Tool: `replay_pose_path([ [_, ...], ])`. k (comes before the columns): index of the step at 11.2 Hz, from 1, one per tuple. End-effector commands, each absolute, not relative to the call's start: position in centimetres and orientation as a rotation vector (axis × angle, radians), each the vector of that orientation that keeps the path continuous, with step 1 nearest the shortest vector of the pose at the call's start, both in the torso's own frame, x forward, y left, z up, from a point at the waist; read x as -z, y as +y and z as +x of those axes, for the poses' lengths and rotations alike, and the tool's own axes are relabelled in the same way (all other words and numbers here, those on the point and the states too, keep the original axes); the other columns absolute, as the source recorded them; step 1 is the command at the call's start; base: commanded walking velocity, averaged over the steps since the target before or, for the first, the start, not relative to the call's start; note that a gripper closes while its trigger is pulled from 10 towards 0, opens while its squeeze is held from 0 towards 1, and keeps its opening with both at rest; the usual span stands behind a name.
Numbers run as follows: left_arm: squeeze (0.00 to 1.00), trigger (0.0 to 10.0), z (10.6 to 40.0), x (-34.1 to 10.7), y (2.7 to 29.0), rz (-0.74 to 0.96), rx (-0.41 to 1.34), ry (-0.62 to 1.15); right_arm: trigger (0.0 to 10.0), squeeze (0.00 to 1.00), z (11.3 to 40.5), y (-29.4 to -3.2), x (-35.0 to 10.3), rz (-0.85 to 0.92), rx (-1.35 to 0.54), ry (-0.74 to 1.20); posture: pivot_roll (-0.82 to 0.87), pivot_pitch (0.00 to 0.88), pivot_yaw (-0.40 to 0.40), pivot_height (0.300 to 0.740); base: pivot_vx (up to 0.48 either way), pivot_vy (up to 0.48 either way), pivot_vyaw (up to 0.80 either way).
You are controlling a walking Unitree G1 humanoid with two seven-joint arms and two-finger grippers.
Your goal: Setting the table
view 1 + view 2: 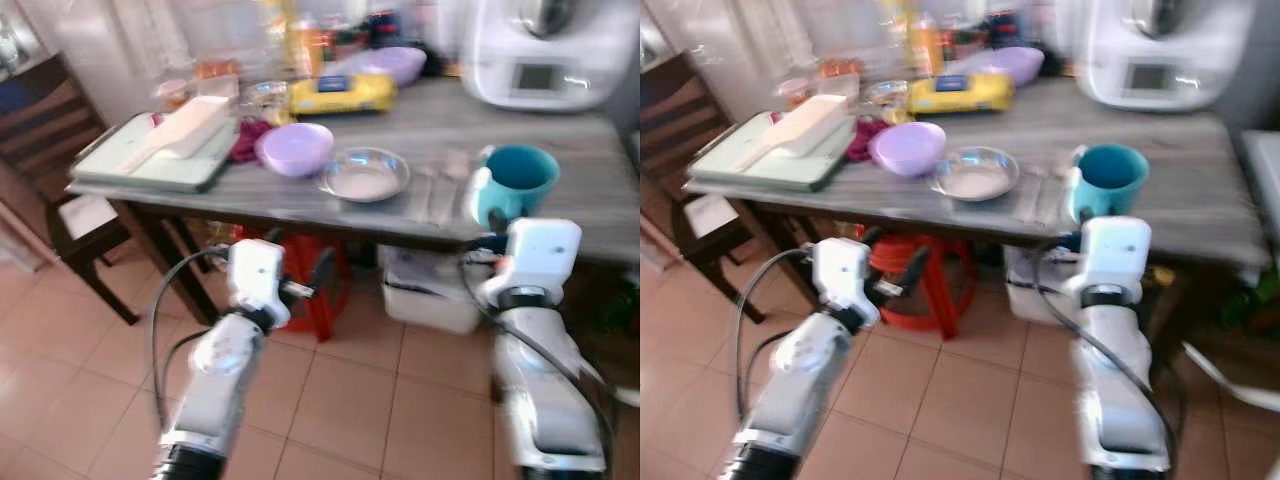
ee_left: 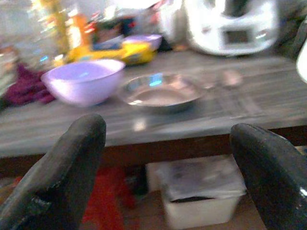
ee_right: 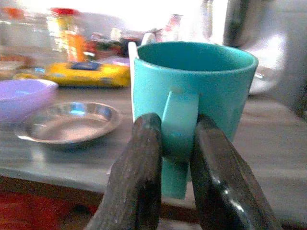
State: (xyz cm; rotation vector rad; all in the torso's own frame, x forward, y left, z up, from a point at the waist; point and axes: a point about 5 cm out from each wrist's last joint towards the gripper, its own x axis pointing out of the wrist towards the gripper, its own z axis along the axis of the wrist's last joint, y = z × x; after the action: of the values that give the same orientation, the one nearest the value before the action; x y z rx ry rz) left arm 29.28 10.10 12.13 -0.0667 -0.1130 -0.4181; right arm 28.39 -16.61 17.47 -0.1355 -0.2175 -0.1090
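Nearest the camera, the left gripper (image 2: pixel 168 167) hangs in front of the desk (image 1: pixel 560 195), higher than its top, its 2 black fingers (image 2: pixel 62 177) spread wide apart with nothing between them, and through the gap the left wrist view looks at a white lidded bin (image 2: pixel 201 191) on the tiled floor (image 1: pixel 350 400) under the desk. The right gripper (image 3: pixel 175 163) is at the desk's front edge on the robot's right, its 2 fingers (image 3: pixel 139 177) pressed together on the handle of the teal mug (image 1: pixel 520 180); the right wrist view shows the handle pinched between them, while the mug's base is hidden, so I cannot tell whether it rests on the desk. Just left of the mug lie some blurred pieces of cutlery (image 1: pixel 435 190), then a shallow metal bowl (image 1: pixel 365 175), and touching or just beside that a lilac plastic bowl (image 1: pixel 295 148). A dark red cloth (image 1: pixel 247 138) sits between the lilac bowl and a pale green tray (image 1: pixel 150 160) at the desk's left end, with a long white container (image 1: pixel 190 125) lying on the tray. Farther back are a yellow packet (image 1: pixel 342 93), a second lilac bowl (image 1: pixel 395 63), blurred bottles and jars, and a large white kitchen machine (image 1: pixel 540 55) at the far right. A red stool (image 1: pixel 310 285) stands under the desk, and a dark wooden chair (image 1: pixel 60 180) stands off its left end.
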Motion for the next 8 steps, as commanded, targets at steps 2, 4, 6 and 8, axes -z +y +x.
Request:
replay_pose_path([
  [2, 0.00, 10.0, 29.42, -13.84, 9.58, -0.076, 0.436, -0.168, 10.0, 0.00, 28.23, -16.95, -19.04, -0.161, 0.127, -0.278, -0.12, 0.094, 0.116, 0.740, 0.444, 0.000, 0.00],
  [4, 0.00, 10.0, 29.39, -13.87, 9.67, -0.074, 0.438, -0.169, 10.0, 0.00, 28.22, -16.88, -19.19, -0.171, 0.128, -0.286, -0.12, 0.093, 0.117, 0.740, 0.441, 0.000, 0.00],
  [6, 0.00, 10.0, 29.13, -13.77, 9.48, -0.073, 0.450, -0.161, 10.0, 0.00, 28.24, -16.92, -19.20, -0.177, 0.134, -0.285, -0.12, 0.093, 0.116, 0.740, 0.435, 0.000, 0.00],
  [8, 0.00, 10.0, 28.99, -13.85, 9.35, -0.072, 0.459, -0.160, 10.0, 0.00, 28.27, -17.07, -19.36, -0.184, 0.142, -0.288, -0.12, 0.093, 0.114, 0.740, 0.435, 0.000, 0.00],
])
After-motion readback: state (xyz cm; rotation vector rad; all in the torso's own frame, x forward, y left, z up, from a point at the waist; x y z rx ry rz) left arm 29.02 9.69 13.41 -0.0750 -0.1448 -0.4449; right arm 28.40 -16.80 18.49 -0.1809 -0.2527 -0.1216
